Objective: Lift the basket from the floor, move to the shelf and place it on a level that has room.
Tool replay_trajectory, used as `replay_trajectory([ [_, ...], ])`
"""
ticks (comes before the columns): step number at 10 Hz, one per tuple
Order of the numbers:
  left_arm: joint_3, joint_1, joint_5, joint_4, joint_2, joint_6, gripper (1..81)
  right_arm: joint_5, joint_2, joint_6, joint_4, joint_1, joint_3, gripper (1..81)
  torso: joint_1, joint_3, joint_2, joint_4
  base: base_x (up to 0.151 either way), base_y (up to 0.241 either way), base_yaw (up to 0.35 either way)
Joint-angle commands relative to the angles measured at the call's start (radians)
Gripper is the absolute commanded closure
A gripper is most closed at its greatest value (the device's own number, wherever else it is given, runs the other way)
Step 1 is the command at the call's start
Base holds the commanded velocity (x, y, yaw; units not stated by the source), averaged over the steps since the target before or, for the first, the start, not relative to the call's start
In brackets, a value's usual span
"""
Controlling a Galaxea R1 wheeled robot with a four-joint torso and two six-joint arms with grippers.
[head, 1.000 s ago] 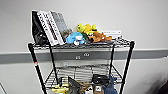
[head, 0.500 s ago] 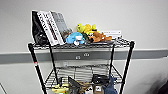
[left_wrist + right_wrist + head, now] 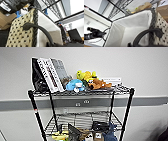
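Shelf: the black-posted wire rack (image 3: 82, 92) stands against a pale wall with a grey band running behind it.
Top tier: leaning books (image 3: 51, 73) sit at the shelf's left end, with a dark bag (image 3: 38, 79) beside them at the very end; plush toys — a blue one (image 3: 75, 85), a yellow one (image 3: 86, 75) and a brown one (image 3: 100, 84) — lie in the middle, and a flat white book (image 3: 111, 79) lies behind them toward the right end.
Level: the second wire-grid tier (image 3: 82, 119) below the top is grey mesh, and most of its grid shows bare.
Lower down: a jumble of small goods, among them something yellow (image 3: 60, 135) and something blue (image 3: 110, 133), lies on that tier, along its front.
Basket: in the left wrist view the basket (image 3: 20, 33) is close against the shelf's wire tiers, its beige speckled woven side and dark braided rim toward the camera, its cream lining beside them. In the right wrist view the basket (image 3: 134, 28) shows its cream inside and the same dark rim, with the shelf's mesh just beyond it.
Left pincer: a dark curved bar crosses the basket's rim — whether the pincer is wide or narrow I cannot tell.
Right pincer: a dark curved bar likewise hooks over the basket's rim; I cannot tell its state.
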Motion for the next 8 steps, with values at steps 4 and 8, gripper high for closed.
replay_trajectory([
  [4, 0.209, -0.272, 0.013, 0.012, -0.127, -0.005, 81.1, -0.008, -0.096, -0.007, -0.015, 0.240, 0.158, 81.1, 0.000, 0.000, 0.000, 0.000, 0.000, 0.000, 0.000],
  [8, 0.260, -0.361, 0.019, 0.007, -0.159, -0.010, 81.1, -0.016, -0.146, 0.003, 0.010, 0.338, 0.209, 81.1, 0.000, 0.000, 0.000, 0.000, 0.000, 0.000, 0.000],
])
